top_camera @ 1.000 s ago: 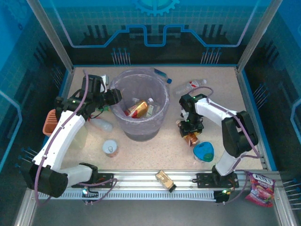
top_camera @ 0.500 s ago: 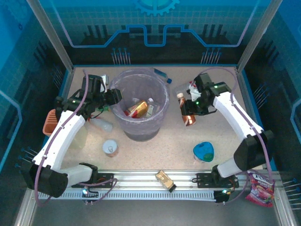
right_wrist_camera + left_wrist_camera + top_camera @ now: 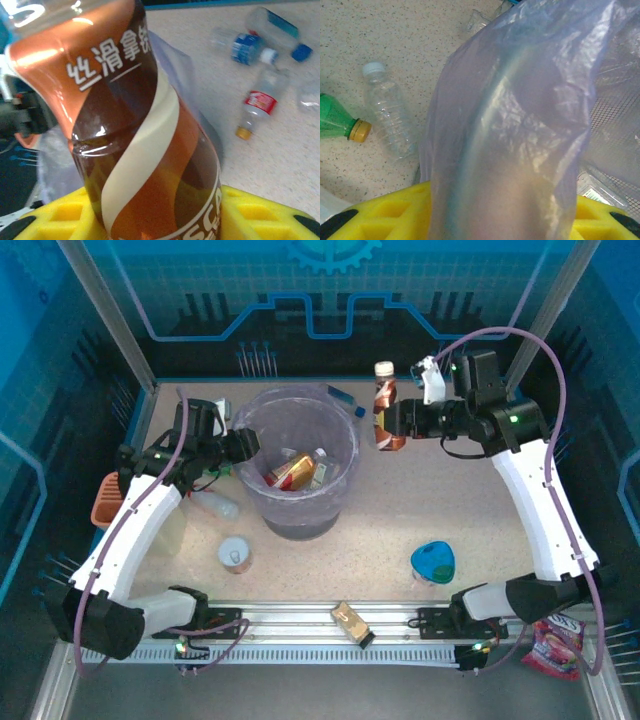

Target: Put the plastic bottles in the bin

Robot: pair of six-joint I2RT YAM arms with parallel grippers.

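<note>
The bin (image 3: 345, 475), translucent grey-lavender with a clear bag, stands mid-table with several bottles inside (image 3: 294, 472). My left gripper (image 3: 245, 445) is shut on its left rim; the bagged wall (image 3: 520, 125) runs down between the yellow pads (image 3: 385, 215). My right gripper (image 3: 395, 422) is shut on a brown bottle (image 3: 384, 400) with a white cap, held upright in the air just right of the bin's rim. Up close its red-gold wrapper (image 3: 145, 150) stands between the yellow pads (image 3: 260, 215). Left of the bin lie a clear bottle (image 3: 387, 117) and a green bottle (image 3: 332, 122).
A red-labelled bottle (image 3: 257, 107), a blue-labelled one (image 3: 245, 47) and a blue-capped one (image 3: 277, 27) lie on the table. A tin can (image 3: 235, 555) and blue dish (image 3: 433, 562) sit near the front. An orange basket (image 3: 105, 498) is at the left edge, a gold packet (image 3: 352, 622) on the front rail.
My right gripper has lifted the brown bottle from the table near the blue dish, up and back to beside the bin's rim. The left arm has not moved.
</note>
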